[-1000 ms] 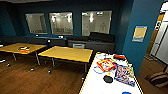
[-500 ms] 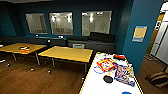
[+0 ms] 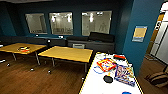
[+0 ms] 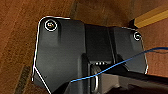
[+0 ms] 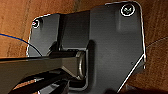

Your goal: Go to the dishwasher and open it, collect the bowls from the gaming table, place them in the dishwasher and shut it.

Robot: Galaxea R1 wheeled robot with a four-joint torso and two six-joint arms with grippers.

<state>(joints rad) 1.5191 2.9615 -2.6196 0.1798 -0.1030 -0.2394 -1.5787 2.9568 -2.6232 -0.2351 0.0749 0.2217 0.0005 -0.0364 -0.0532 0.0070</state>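
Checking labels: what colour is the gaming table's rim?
Yellow rim around the white top; clearest in the head view.

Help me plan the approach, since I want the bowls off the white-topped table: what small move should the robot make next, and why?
Probably roll a little forward alongside the gaming table. The black bowl sits on its white top in front of the red game box, and a blue bowl is cut off at the head view's lower edge. Closing in should bring both fully into view and nearer the arms.
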